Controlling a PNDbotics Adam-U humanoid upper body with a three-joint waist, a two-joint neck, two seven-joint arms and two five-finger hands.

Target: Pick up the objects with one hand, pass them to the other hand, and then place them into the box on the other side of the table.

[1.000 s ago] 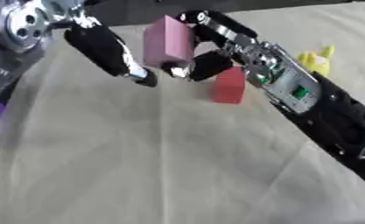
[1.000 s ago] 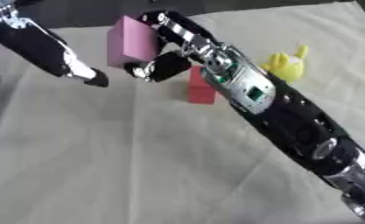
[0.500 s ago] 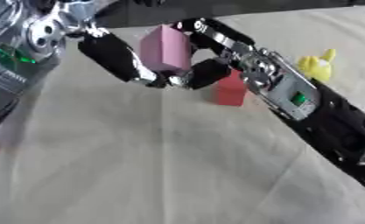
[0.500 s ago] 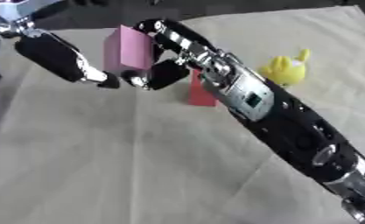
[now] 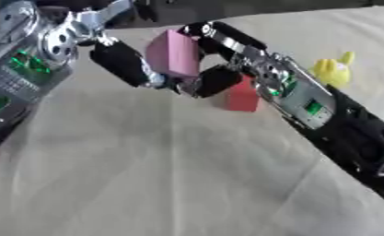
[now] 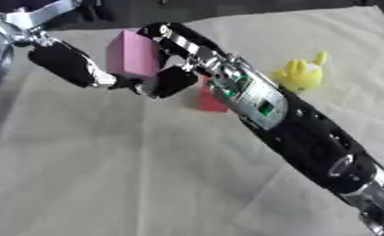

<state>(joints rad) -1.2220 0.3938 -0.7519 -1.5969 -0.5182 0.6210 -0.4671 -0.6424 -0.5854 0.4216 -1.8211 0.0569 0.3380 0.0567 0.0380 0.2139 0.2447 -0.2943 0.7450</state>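
Pink block held at upper centre.
Left eye view: right hand (image 5: pixel 215 69) grips the pink block (image 5: pixel 173 53) between curled fingers and thumb; left hand (image 5: pixel 122 63) touches its left face, fingers straight.
Right eye view: red block (image 6: pixel 210 99) and yellow toy (image 6: pixel 300 73) lie on the tabletop (image 6: pixel 130 175).

No writing, label, brand, number or sign can be read anywhere in either view. The green circuit panel (image 6: pixel 259 103) set into the robot's black right forearm, just beside the red block (image 5: pixel 241 94) on the cloth-covered table, shows only blurred marks with no legible characters. The green-lit patches (image 5: pixel 24 64) on the silver left arm, on the far side of the pink block (image 5: pixel 174 53) from that panel, carry nothing readable either.
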